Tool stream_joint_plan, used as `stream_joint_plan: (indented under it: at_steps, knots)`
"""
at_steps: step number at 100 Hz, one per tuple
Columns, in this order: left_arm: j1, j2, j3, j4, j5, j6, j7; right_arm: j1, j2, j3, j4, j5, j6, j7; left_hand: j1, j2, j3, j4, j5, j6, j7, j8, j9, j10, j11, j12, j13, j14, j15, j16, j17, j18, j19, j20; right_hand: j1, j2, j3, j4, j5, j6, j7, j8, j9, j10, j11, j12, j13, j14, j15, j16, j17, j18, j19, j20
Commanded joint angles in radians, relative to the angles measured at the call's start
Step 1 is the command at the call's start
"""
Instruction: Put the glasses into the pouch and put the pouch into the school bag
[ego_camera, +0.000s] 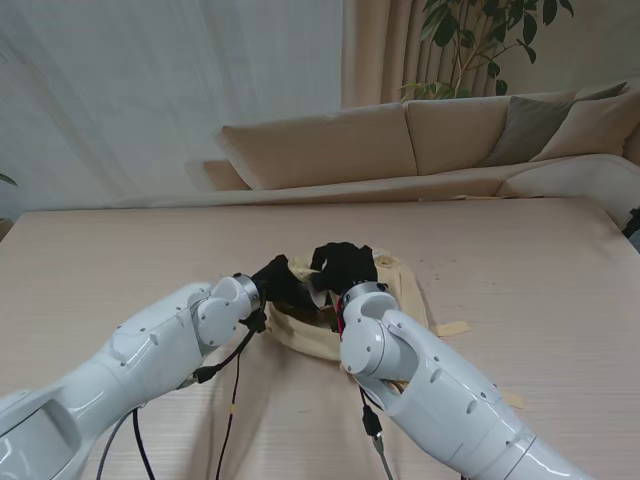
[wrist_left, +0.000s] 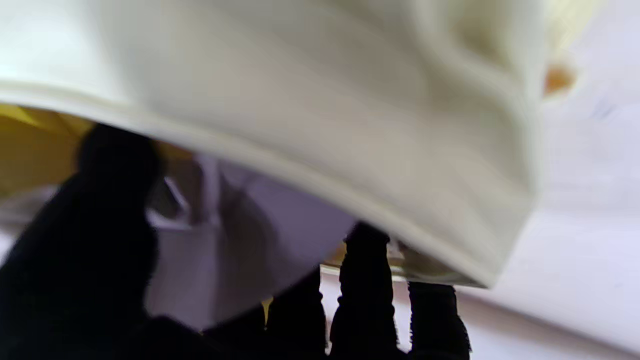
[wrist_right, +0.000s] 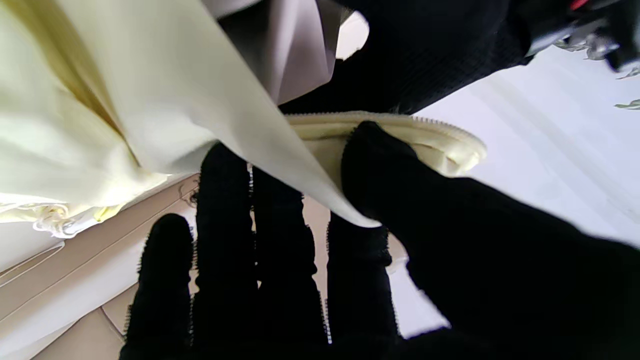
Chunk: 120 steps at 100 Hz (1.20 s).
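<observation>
The cream school bag (ego_camera: 395, 285) lies in the middle of the table, its mouth lifted towards me. My right hand (ego_camera: 345, 265) pinches the bag's zipper rim (wrist_right: 440, 135), thumb (wrist_right: 380, 165) on top and fingers (wrist_right: 225, 210) behind the cream fabric. My left hand (ego_camera: 280, 283) reaches into the mouth from the left and is open around the pale lavender pouch (wrist_left: 260, 235), not holding it, with the thumb (wrist_left: 115, 200) on one side and the fingertips (wrist_left: 365, 270) on the other. The bag's flap (wrist_left: 325, 100) arches over the pouch. The glasses are not visible.
A beige sofa (ego_camera: 420, 140) and a plant (ego_camera: 480, 40) stand beyond the table's far edge. Bits of tape (ego_camera: 452, 328) lie on the table right of the bag. Black cables (ego_camera: 232, 400) hang by my left forearm.
</observation>
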Motion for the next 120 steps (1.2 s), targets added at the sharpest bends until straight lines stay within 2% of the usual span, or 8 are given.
stream_joint_plan:
  at_steps: [1, 23, 44, 55, 66, 89, 101, 120]
  knots:
    - [0.024, 0.013, 0.003, -0.013, 0.007, -0.036, -0.014, -0.016, -0.001, -0.004, 0.011, 0.004, -0.009, 0.013, -0.077, 0.037, -0.112, -0.018, -0.093, 0.03, -0.124, -0.081, -0.133, -0.017, -0.066, -0.064, -0.075, -0.045, -0.092, -0.05, -0.021, -0.014, -0.054, 0.042, -0.001, 0.028, -0.006, -0.008, 0.019, -0.106, 0.04, 0.002, -0.097, -0.026, -0.024, 0.006, -0.136, -0.081, -0.098, -0.007, -0.075, -0.048, -0.032, -0.02]
    - [0.118, 0.067, -0.089, -0.182, 0.037, 0.077, -0.069, -0.022, 0.003, -0.003, 0.027, -0.012, -0.033, 0.0, -0.037, 0.087, -0.302, -0.005, -0.143, 0.078, -0.29, -0.297, -0.257, 0.032, -0.212, -0.226, -0.168, -0.039, -0.298, -0.191, -0.02, -0.007, -0.15, 0.068, 0.0, 0.02, 0.008, -0.01, 0.026, -0.091, 0.046, -0.003, -0.273, -0.073, -0.018, 0.036, -0.305, -0.131, -0.177, -0.01, -0.173, -0.099, -0.1, -0.035]
    - [0.22, 0.1, -0.195, -0.355, 0.023, 0.183, -0.129, -0.035, 0.015, 0.016, 0.026, -0.032, -0.063, 0.003, -0.024, 0.112, -0.392, -0.002, -0.09, 0.114, -0.316, -0.337, -0.276, 0.102, -0.258, -0.316, -0.196, -0.005, -0.417, -0.285, -0.016, 0.041, -0.178, 0.067, 0.002, 0.009, 0.029, -0.013, 0.025, -0.074, 0.053, 0.009, -0.314, -0.087, -0.048, 0.039, -0.348, -0.15, -0.234, -0.027, -0.175, -0.103, -0.171, -0.066]
    - [0.285, 0.118, -0.26, -0.455, 0.049, 0.246, -0.148, -0.042, 0.019, 0.029, 0.028, -0.035, -0.081, 0.0, -0.02, 0.137, -0.399, 0.004, -0.219, -0.002, 0.04, 0.018, -0.303, -0.008, -0.182, -0.221, -0.194, -0.028, -0.374, -0.236, -0.022, 0.029, -0.168, 0.086, 0.003, 0.004, 0.038, -0.014, 0.026, -0.064, 0.056, 0.019, -0.319, -0.089, -0.057, 0.038, -0.355, -0.153, -0.249, -0.033, -0.176, -0.104, -0.2, -0.078]
    - [0.349, 0.133, -0.322, -0.541, 0.116, 0.288, -0.136, -0.051, 0.02, 0.042, 0.029, -0.036, -0.095, -0.01, -0.003, 0.146, -0.394, 0.014, -0.194, -0.071, 0.19, 0.294, -0.286, -0.03, -0.144, -0.137, -0.188, -0.047, -0.288, -0.158, -0.022, 0.004, -0.155, 0.107, 0.003, 0.0, 0.045, -0.015, 0.026, -0.061, 0.057, 0.026, -0.33, -0.091, -0.063, 0.038, -0.363, -0.156, -0.257, -0.036, -0.18, -0.105, -0.224, -0.088]
    - [0.491, 0.17, -0.472, -0.679, 0.272, 0.297, -0.163, -0.072, 0.029, 0.072, 0.022, -0.041, -0.138, -0.014, 0.109, 0.152, -0.325, 0.066, -0.143, -0.095, 0.143, 0.307, -0.238, -0.047, -0.1, -0.065, -0.158, -0.058, -0.18, -0.09, -0.014, -0.018, -0.135, 0.106, 0.005, -0.006, 0.054, -0.018, 0.023, -0.055, 0.056, 0.034, -0.339, -0.089, -0.066, 0.039, -0.368, -0.161, -0.266, -0.039, -0.181, -0.106, -0.25, -0.097]
    - [0.562, 0.173, -0.556, -0.719, 0.304, 0.31, -0.144, -0.081, 0.044, 0.072, 0.009, -0.06, -0.17, 0.016, 0.075, 0.122, -0.007, 0.049, -0.157, -0.111, 0.16, 0.278, -0.223, -0.058, -0.085, -0.05, -0.151, -0.064, -0.166, -0.094, -0.019, -0.012, -0.123, 0.053, -0.003, 0.003, 0.044, -0.02, 0.017, -0.077, 0.051, 0.04, -0.335, -0.091, -0.067, 0.039, -0.362, -0.163, -0.27, -0.041, -0.178, -0.105, -0.255, -0.096]
    - [0.632, 0.15, -0.625, -0.727, 0.281, 0.329, -0.016, -0.112, 0.066, 0.037, -0.019, -0.12, -0.195, 0.052, 0.051, 0.12, 0.053, 0.038, -0.206, -0.083, 0.114, 0.227, -0.244, -0.049, -0.089, -0.067, -0.158, -0.059, -0.188, -0.117, -0.017, -0.005, -0.135, 0.033, -0.03, 0.061, -0.043, -0.014, -0.055, -0.095, 0.003, 0.019, -0.343, -0.09, -0.077, 0.037, -0.358, -0.161, -0.281, -0.046, -0.177, -0.104, -0.251, -0.089]
